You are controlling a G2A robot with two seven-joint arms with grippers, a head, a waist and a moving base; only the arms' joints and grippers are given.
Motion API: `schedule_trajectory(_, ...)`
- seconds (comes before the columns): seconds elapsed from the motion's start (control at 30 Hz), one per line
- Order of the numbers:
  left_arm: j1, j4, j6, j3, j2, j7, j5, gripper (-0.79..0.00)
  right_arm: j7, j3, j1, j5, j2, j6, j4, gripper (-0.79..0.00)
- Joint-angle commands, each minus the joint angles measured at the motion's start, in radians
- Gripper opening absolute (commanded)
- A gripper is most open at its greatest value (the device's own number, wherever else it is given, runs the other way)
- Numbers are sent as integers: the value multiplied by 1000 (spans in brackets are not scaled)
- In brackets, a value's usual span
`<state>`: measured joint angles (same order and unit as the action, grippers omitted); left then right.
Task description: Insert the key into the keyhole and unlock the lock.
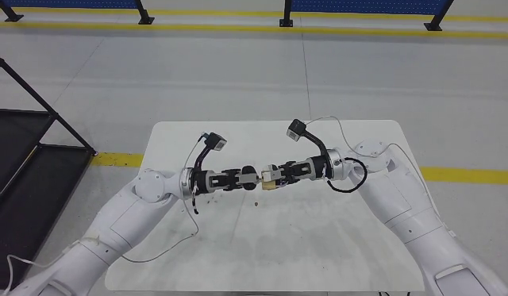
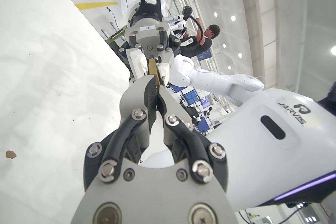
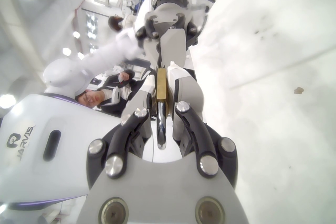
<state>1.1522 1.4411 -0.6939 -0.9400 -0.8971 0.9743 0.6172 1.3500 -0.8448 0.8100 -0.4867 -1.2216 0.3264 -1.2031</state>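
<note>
Above the middle of the white table [image 1: 238,248] my two grippers meet tip to tip. My right gripper [image 3: 160,78] is shut on a brass padlock [image 3: 161,86], whose silver shackle [image 3: 161,128] points back toward the wrist. In the left wrist view the padlock [image 2: 152,68] shows its narrow brass face between the right gripper's white fingers [image 2: 136,62]. My left gripper [image 2: 157,84] is shut, its black pads pressed on the key, which is almost hidden between them, and its tip touches the padlock. In the top view the left gripper [image 1: 252,177] and the padlock [image 1: 272,183] are joined.
A small brown speck [image 1: 258,201] lies on the table just in front of the grippers. A black rack [image 1: 32,161] stands off the table's left side. The table's far edge [image 1: 270,123] lies behind the arms.
</note>
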Motion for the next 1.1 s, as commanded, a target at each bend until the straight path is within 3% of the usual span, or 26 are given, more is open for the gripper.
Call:
schedule_trajectory(0.0, 4, 2, -15, -7, -1, -2, -18, -785, 0, 0, 0, 0, 0, 0, 0, -785)
schedule_trajectory(1.07, 133, 145, -141, -142, -6, -320, -529, -785, 0, 0, 0, 0, 0, 0, 0, -785)
